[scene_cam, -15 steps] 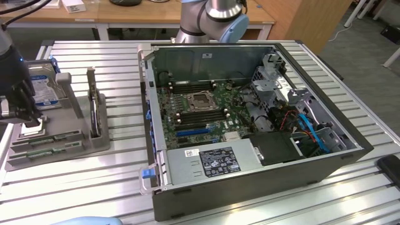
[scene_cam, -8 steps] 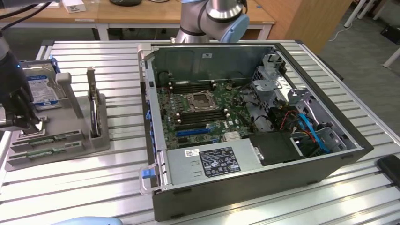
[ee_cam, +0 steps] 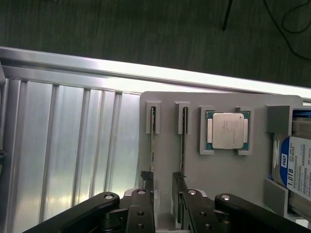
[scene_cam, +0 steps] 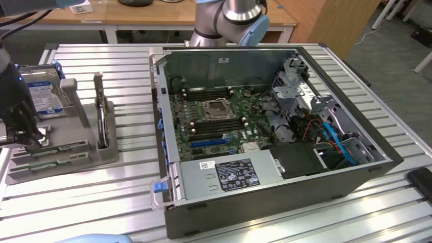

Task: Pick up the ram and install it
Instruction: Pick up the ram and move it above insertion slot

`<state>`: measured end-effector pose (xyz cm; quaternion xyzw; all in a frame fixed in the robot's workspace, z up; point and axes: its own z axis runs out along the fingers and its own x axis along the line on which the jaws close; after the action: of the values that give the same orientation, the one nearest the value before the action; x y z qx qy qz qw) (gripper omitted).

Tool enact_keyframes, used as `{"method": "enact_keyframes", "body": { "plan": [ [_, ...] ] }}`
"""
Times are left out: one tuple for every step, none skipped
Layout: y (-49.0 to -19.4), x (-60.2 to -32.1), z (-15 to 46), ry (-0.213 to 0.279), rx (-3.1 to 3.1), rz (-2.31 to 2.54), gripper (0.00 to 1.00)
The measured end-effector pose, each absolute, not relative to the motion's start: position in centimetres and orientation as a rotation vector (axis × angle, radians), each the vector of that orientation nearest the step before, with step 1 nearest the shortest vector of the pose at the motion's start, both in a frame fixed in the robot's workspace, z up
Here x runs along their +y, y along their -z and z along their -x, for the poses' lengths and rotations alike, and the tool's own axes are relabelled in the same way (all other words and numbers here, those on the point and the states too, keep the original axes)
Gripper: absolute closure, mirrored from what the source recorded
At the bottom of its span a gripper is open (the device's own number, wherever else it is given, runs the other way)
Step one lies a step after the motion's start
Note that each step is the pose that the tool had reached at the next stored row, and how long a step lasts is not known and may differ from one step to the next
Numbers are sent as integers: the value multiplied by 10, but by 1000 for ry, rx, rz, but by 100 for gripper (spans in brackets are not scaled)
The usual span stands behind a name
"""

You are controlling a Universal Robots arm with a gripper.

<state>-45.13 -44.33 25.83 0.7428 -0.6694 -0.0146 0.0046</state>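
Observation:
Two ram sticks (scene_cam: 54, 151) lie in slots of a grey holder (scene_cam: 101, 154) on the table at the exterior view's left. In the wrist view they appear edge-on as thin lines, one ram stick (ee_cam: 153, 145) beside another (ee_cam: 183, 145). My gripper (scene_cam: 24, 140) hangs over the holder's near end, close above the sticks. Its fingers (ee_cam: 148, 187) stand apart, and my gripper (ee_cam: 163, 178) is open with nothing between them. Each fingertip sits roughly in line with one stick. The open computer case (scene_cam: 378, 172) shows its motherboard (scene_cam: 212, 114) with dark memory slots (scene_cam: 202, 93).
The holder also carries a processor chip (ee_cam: 226, 130), a blue-labelled hard drive (scene_cam: 44, 96) and an upright dark card with a metal bracket (scene_cam: 101, 119). The arm's base (scene_cam: 226, 23) stands behind the case. The slatted metal table (scene_cam: 81, 202) ends just beyond the holder.

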Motion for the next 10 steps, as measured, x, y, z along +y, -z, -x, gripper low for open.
{"method": "enact_keyframes", "body": {
  "plan": [
    [-258,-443,451,46,-2097,-2326,70],
    [-258,-443,451,46,-2097,-2326,70],
    [-258,-443,451,46,-2097,-2326,70],
    [-258,-443,451,46,-2097,-2326,70],
    [-258,-443,451,46,-2097,-2326,70],
    [-257,-443,451,45,-2097,-2327,70],
    [-256,-443,451,45,-2097,-2327,70],
    [-255,-443,451,45,-2097,-2327,70],
    [-254,-443,451,44,-2097,-2327,70],
    [-253,-443,451,44,-2097,-2328,70]
  ]
}}
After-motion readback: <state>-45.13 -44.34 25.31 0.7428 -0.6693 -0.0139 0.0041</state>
